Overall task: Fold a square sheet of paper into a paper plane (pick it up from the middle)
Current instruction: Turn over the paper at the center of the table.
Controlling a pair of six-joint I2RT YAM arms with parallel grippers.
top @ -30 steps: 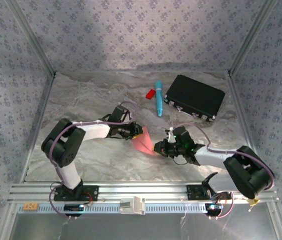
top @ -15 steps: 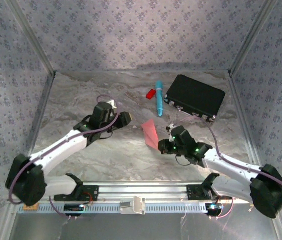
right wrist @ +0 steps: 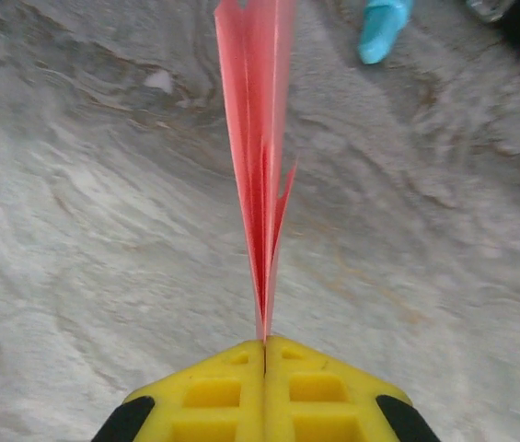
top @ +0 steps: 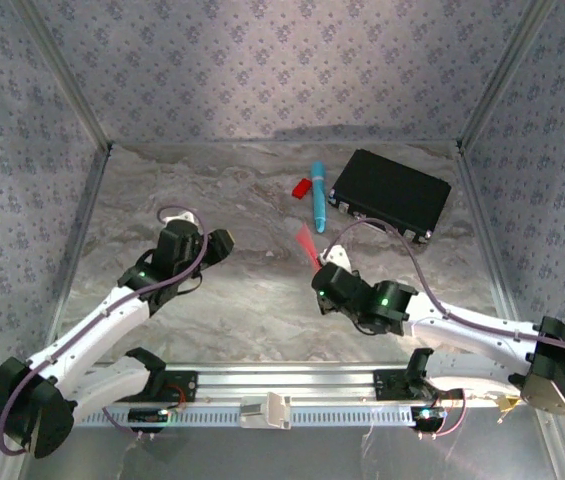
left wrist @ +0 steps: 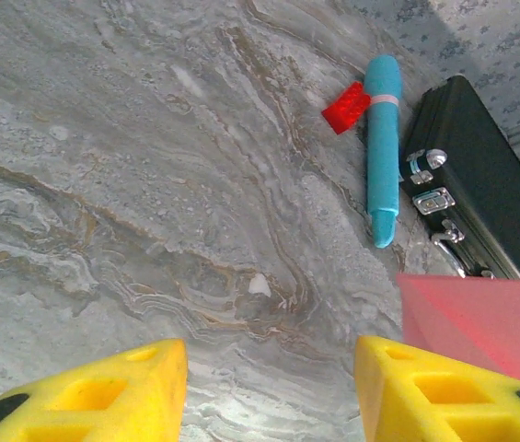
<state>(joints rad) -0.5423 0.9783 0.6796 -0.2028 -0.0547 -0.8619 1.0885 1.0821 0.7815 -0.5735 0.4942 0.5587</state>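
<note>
The folded pink-red paper plane [right wrist: 258, 166] stands on edge, its layers pinched at the tail by my right gripper [right wrist: 264, 345], which is shut on it. From above, the paper plane [top: 307, 244] is a thin red sliver pointing away from my right gripper [top: 320, 272], in the middle of the table. My left gripper [top: 228, 243] hangs to the left of it, apart from the paper. In the left wrist view that gripper [left wrist: 269, 359] is open over bare table, and the paper plane [left wrist: 476, 318] shows as a flat pink face behind its right finger.
A blue pen [top: 317, 196] and a small red plastic piece [top: 302, 187] lie at the back centre. A black case [top: 390, 193] sits to their right, latches facing the pen. The marble-patterned table [top: 212, 190] is walled in on three sides.
My left gripper has let go of the paper and drawn back to the left. My right gripper has carried the paper farther back and turned it on edge.
</note>
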